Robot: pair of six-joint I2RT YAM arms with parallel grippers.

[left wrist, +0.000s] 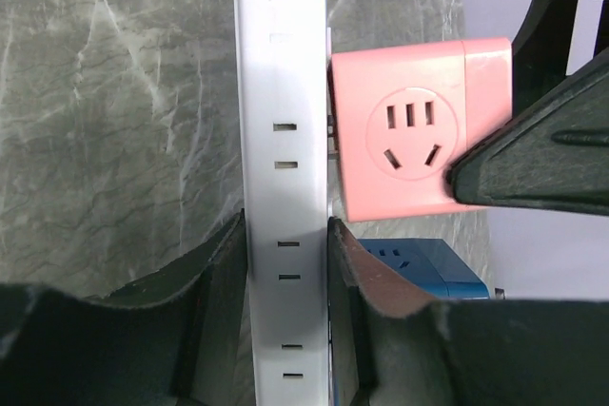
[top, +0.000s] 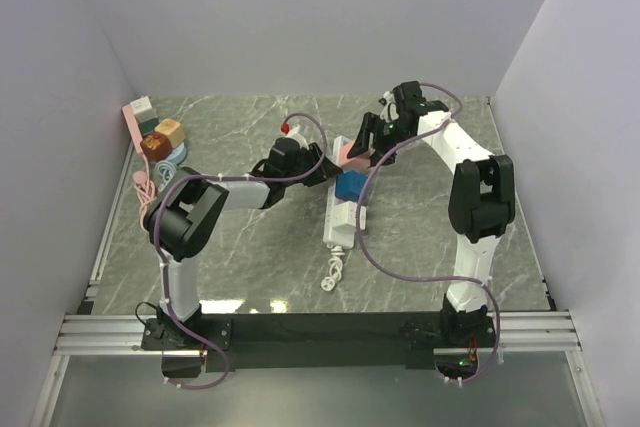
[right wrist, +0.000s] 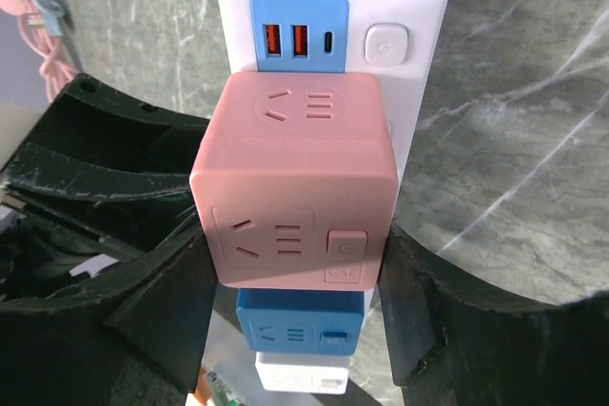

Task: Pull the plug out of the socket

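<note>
The socket is a long white power strip [top: 338, 215] lying along the table's middle, with its bundled cord [top: 333, 272] at the near end. A pink cube plug [top: 351, 154], a blue cube [top: 350, 187] and a white cube [right wrist: 300, 375] sit in a row on it. My left gripper [left wrist: 285, 235] is shut on the strip's [left wrist: 282, 92] front and back, beside the blue cube [left wrist: 433, 268]. My right gripper [right wrist: 295, 254] is shut on the pink plug [right wrist: 297, 173], one finger on each side. In the left wrist view the pink plug [left wrist: 419, 140] sits close against the strip's face.
A blue USB panel [right wrist: 299, 40] and a round button [right wrist: 385, 45] are at the strip's far end. A pile of cube adapters [top: 158, 132] and a pink cable [top: 146, 182] lie at the back left. Grey walls enclose the table on three sides.
</note>
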